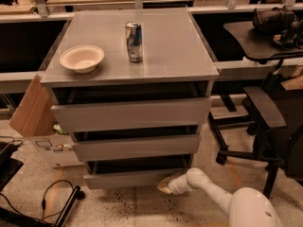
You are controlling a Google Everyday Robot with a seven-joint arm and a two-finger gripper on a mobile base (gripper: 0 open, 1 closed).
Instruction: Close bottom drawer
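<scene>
The bottom drawer (128,178) is the lowest and narrowest of three grey handleless fronts on the grey cabinet (142,72). It stands pulled out a little, with a dark gap above its front. My gripper (165,185) is on the end of the white arm (213,195), low near the floor. It is against the right end of the bottom drawer's front.
A white bowl (82,57) and a drink can (134,41) stand on the cabinet top. A cardboard box (35,119) leans at the left. A black office chair (265,122) stands at the right. Cables (52,197) lie on the floor at the lower left.
</scene>
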